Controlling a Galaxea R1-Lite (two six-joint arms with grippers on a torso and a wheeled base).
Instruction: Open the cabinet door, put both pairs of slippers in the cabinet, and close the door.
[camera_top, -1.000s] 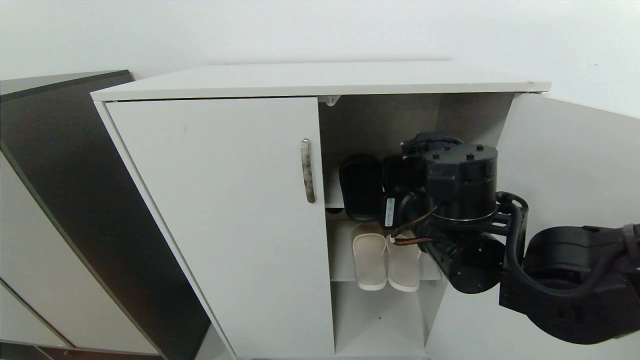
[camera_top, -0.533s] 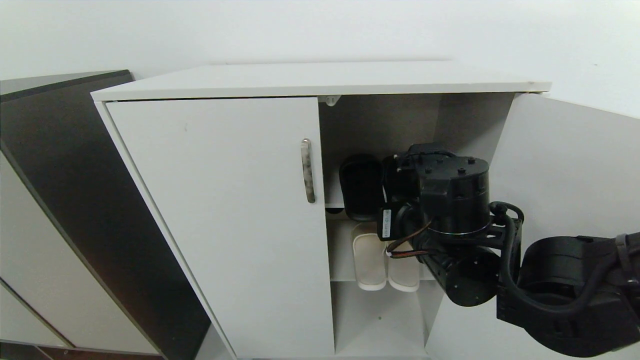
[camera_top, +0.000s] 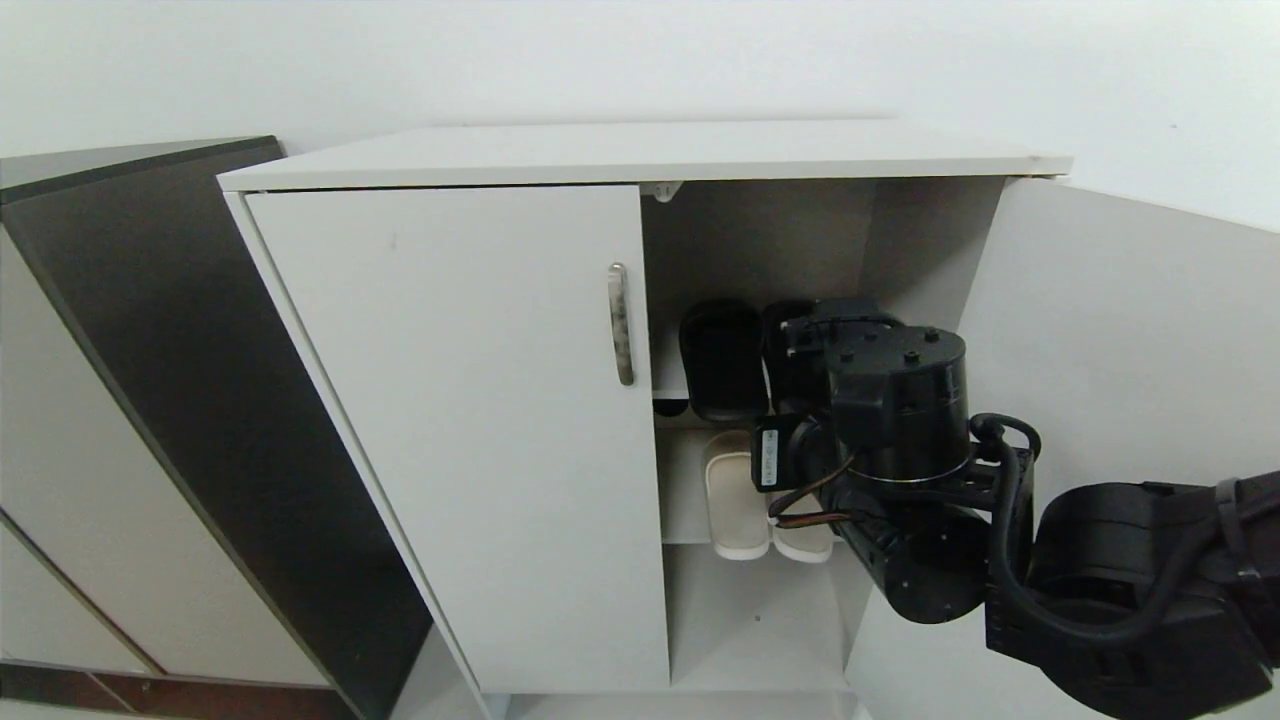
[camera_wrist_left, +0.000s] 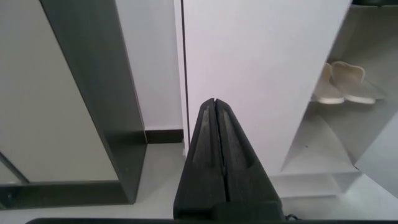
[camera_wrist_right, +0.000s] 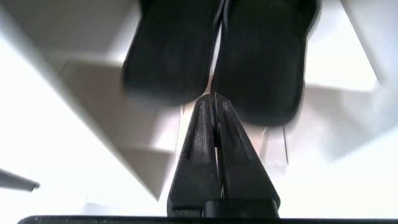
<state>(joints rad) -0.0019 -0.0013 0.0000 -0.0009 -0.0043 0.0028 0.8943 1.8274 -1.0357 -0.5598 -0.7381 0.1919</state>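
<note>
1. Head view: the white cabinet (camera_top: 640, 150) has its left door (camera_top: 450, 420) shut, with a metal handle (camera_top: 620, 325) at that door's 3 o'clock edge. The right door (camera_top: 1120, 330) stands wide open at 3 o'clock of the opening. Inside, the black slippers (camera_top: 722, 358) sit on the upper shelf, and the white slippers (camera_top: 737, 495) sit on the shelf at 6 o'clock of them. The right arm (camera_top: 900, 420) stands in front of the opening. It covers most of one black slipper and part of one white slipper, and its wrist hides its own fingers. A dark panel (camera_top: 150, 350) stands at 9 o'clock of the cabinet.
2. Left wrist view: the left gripper (camera_wrist_left: 214, 106) has its fingers pressed together on nothing. It sits low in front of the shut door, above the floor (camera_wrist_left: 155, 168). This view shows both white slippers (camera_wrist_left: 345, 84) uncovered on their shelf, and the dark panel (camera_wrist_left: 93, 93) just beside the cabinet.
3. Right wrist view: the right gripper (camera_wrist_right: 214, 102) has its fingers clenched and empty. The tips point at the gap between the two black slippers (camera_wrist_right: 261, 56), which lie side by side. Whether the tips touch them cannot be told.
</note>
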